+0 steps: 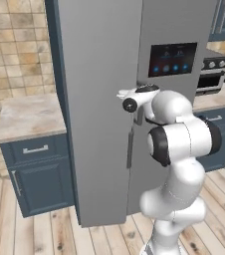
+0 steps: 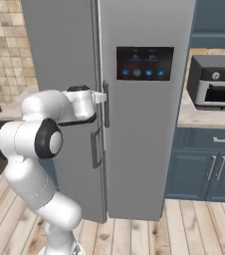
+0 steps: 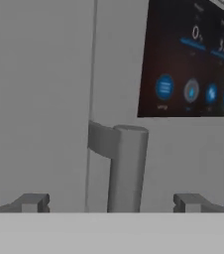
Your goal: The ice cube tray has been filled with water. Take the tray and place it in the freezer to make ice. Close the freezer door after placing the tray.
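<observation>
Our fingers stand spread wide, grasping nothing. Between them we see the grey vertical bar handle of the tall grey fridge-freezer. Its black display panel lies beyond, above the right finger.

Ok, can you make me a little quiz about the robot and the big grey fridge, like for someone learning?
1. True or false: the pincer is shut tight on the bar handle.
2. What is on the right-hand door of the freezer? A) a black display panel B) a towel C) a window
3. Fill in: the silver oven sits on the ____ beside the freezer.
Key: 1 false, its fingers stand open on either side of the handle; 2 A; 3 counter.
</observation>
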